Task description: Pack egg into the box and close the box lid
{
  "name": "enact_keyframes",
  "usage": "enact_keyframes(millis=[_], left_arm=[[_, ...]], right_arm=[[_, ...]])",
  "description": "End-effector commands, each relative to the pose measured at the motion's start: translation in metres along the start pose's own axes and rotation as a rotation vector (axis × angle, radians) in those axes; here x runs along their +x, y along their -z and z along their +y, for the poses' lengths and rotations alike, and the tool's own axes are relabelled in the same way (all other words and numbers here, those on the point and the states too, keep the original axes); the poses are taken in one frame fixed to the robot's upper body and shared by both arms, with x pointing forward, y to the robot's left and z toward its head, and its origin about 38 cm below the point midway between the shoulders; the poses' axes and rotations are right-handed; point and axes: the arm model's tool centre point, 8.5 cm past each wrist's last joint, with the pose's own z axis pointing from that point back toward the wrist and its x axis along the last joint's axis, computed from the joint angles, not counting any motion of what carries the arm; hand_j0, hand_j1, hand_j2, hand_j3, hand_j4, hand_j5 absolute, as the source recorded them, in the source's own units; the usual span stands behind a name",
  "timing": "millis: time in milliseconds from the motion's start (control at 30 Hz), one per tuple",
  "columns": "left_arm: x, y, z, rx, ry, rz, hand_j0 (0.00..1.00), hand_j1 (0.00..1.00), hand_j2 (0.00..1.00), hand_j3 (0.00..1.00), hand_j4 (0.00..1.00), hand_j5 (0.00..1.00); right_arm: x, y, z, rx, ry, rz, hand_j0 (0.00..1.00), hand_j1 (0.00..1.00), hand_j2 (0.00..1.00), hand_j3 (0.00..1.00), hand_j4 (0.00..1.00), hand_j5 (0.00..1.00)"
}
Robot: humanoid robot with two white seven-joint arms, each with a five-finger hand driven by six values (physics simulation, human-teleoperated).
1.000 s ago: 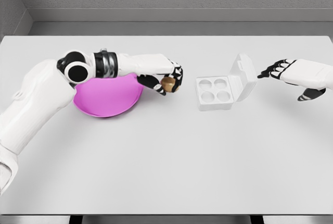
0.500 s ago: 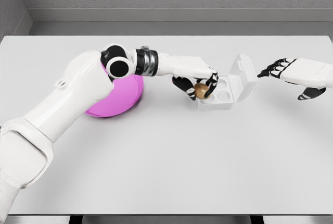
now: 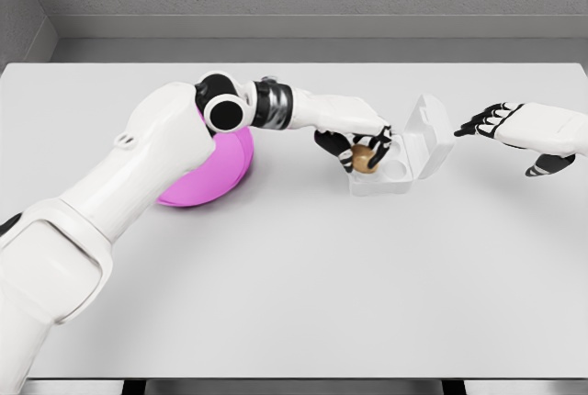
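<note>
A brown egg is held in my left hand, whose fingers are curled around it. The hand hovers over the left cells of the white egg box, which lies on the table with its lid standing open and tilted back to the right. The box's right cells look empty; the left cells are hidden by the hand. My right hand floats to the right of the lid, apart from it, with fingers spread and holding nothing.
A pink bowl sits left of the box, partly hidden behind my left upper arm. The grey table stretches wide in front. A wall runs along the back edge.
My left hand carried the egg rightward from beside the pink bowl to over the box's left cells. The right hand stayed where it was.
</note>
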Motion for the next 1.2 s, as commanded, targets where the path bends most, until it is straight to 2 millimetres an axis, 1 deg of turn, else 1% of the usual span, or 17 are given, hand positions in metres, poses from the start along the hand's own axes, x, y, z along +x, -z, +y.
enact_keyframes(millis=[0, 100, 233, 300, 367, 467, 533, 667, 967, 1133, 1167], left_arm=[[-0.0039, -0.0012, -0.0018, 0.0, -0.014, 0.012, 0.3, 0.3, 0.3, 0.3, 0.3, 0.3], [-0.0033, -0.0004, -0.002, -0.001, -0.013, 0.01, 0.3, 0.3, 0.3, 0.3, 0.3, 0.3], [-0.0022, 0.0009, -0.0016, 0.0, -0.013, 0.007, 0.34, 0.34, 0.34, 0.34, 0.34, 0.34], [-0.0022, 0.0009, -0.0016, 0.0, -0.013, 0.007, 0.38, 0.38, 0.38, 0.38, 0.38, 0.38], [-0.0022, 0.0009, -0.0016, 0.0, -0.013, 0.007, 0.44, 0.44, 0.44, 0.44, 0.44, 0.44], [-0.0006, 0.0028, -0.001, 0.0, -0.012, 0.002, 0.47, 0.47, 0.47, 0.47, 0.47, 0.47], [-0.0006, 0.0028, -0.001, 0.0, -0.012, 0.002, 0.52, 0.52, 0.52, 0.52, 0.52, 0.52], [-0.0006, 0.0028, -0.001, 0.0, -0.012, 0.002, 0.55, 0.55, 0.55, 0.55, 0.55, 0.55], [-0.0029, 0.0, -0.0021, -0.003, -0.01, 0.009, 0.57, 0.57, 0.57, 0.57, 0.57, 0.57], [-0.0029, -0.0003, -0.0024, -0.004, -0.009, 0.01, 0.64, 0.64, 0.64, 0.64, 0.64, 0.64], [-0.0029, -0.0003, -0.0024, -0.004, -0.009, 0.01, 0.66, 0.66, 0.66, 0.66, 0.66, 0.66]], right_arm=[[-0.0003, -0.0005, -0.0004, -0.003, 0.004, 0.001, 1.0, 1.0, 1.0, 1.0, 1.0, 1.0], [-0.0003, -0.0005, -0.0004, -0.003, 0.004, 0.001, 1.0, 1.0, 1.0, 1.0, 1.0, 1.0], [-0.0003, -0.0005, -0.0004, -0.003, 0.004, 0.001, 1.0, 1.0, 1.0, 1.0, 1.0, 1.0], [-0.0003, -0.0005, -0.0004, -0.003, 0.004, 0.001, 1.0, 1.0, 1.0, 1.0, 1.0, 1.0], [-0.0003, -0.0005, -0.0004, -0.003, 0.004, 0.001, 1.0, 1.0, 1.0, 1.0, 1.0, 1.0], [-0.0003, -0.0005, -0.0004, -0.003, 0.004, 0.001, 1.0, 1.0, 1.0, 1.0, 1.0, 1.0], [-0.0003, -0.0005, -0.0004, -0.003, 0.004, 0.001, 1.0, 1.0, 1.0, 1.0, 1.0, 1.0], [0.0, -0.0004, -0.0007, -0.003, 0.003, 0.0, 1.0, 1.0, 1.0, 1.0, 1.0, 1.0], [-0.0002, -0.0005, -0.0013, -0.003, 0.001, 0.001, 1.0, 1.0, 1.0, 1.0, 1.0, 1.0], [-0.0001, -0.0005, -0.0014, -0.004, 0.002, 0.001, 1.0, 1.0, 1.0, 1.0, 1.0, 1.0], [-0.0001, -0.0005, -0.0014, -0.004, 0.002, 0.001, 1.0, 1.0, 1.0, 1.0, 1.0, 1.0]])
